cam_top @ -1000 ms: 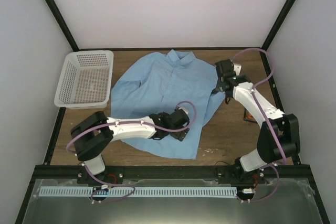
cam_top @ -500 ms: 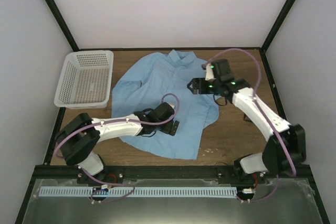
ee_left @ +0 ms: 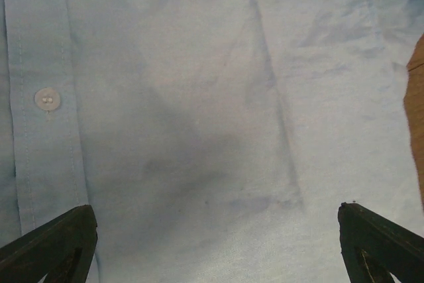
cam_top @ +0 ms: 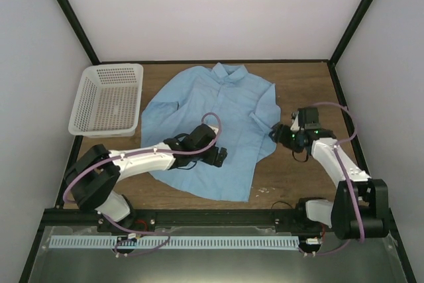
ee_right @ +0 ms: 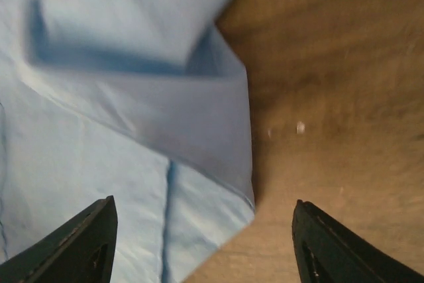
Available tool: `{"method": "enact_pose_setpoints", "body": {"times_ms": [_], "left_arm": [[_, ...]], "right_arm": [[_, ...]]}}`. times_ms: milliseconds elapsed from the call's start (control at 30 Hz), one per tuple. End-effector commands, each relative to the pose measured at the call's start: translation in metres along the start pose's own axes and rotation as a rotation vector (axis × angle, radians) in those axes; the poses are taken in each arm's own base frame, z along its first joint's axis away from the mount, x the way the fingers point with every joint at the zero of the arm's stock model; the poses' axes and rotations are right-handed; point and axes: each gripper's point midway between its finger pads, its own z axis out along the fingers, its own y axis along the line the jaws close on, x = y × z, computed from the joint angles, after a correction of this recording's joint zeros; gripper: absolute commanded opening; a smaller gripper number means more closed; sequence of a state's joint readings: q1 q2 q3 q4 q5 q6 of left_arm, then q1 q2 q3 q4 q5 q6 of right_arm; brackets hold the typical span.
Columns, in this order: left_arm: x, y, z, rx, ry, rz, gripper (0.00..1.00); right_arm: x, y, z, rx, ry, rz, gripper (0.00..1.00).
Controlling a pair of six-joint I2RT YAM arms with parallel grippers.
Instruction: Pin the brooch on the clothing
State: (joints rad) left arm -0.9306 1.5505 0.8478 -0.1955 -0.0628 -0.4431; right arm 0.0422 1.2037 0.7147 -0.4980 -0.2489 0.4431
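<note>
The light blue long-sleeved cloth shirt looked matt and finely woven, softly creased, with stitched seams. On its placket sat a small round pale button, smooth and faintly glossy. Under the shirt the brown wooden table looked matt and grained. Left of the shirt, the white plastic mesh basket had a smooth, slightly shiny lattice.

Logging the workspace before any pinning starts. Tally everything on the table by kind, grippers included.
Light blue button-front fabric shirt: 1
White plastic mesh basket: 1
Black two-finger grippers: 2 (left gripper, right gripper)
Total: 4
</note>
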Motion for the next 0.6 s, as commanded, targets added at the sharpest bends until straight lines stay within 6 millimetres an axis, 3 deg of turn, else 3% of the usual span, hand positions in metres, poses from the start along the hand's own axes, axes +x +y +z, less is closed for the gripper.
{"method": "enact_pose_setpoints", "body": {"times_ms": [0,367,533,567], "left_arm": [[-0.013,-0.011,-0.011,0.081,-0.043,-0.02,1.0],[-0.022,-0.015,-0.031,0.114,-0.084,-0.033,1.0],[-0.023,-0.014,-0.034,0.109,-0.093,-0.035,1.0],[-0.024,-0.013,-0.034,0.107,-0.096,-0.036,1.0]], "right_arm": [[0.019,0.008,0.016,-0.095,0.055,0.024,0.63],[0.023,-0.016,0.065,-0.011,0.118,0.041,0.37],[0.018,-0.031,0.062,0.081,0.081,0.056,0.02],[0.013,-0.032,0.056,0.103,0.055,0.055,0.01]]}}
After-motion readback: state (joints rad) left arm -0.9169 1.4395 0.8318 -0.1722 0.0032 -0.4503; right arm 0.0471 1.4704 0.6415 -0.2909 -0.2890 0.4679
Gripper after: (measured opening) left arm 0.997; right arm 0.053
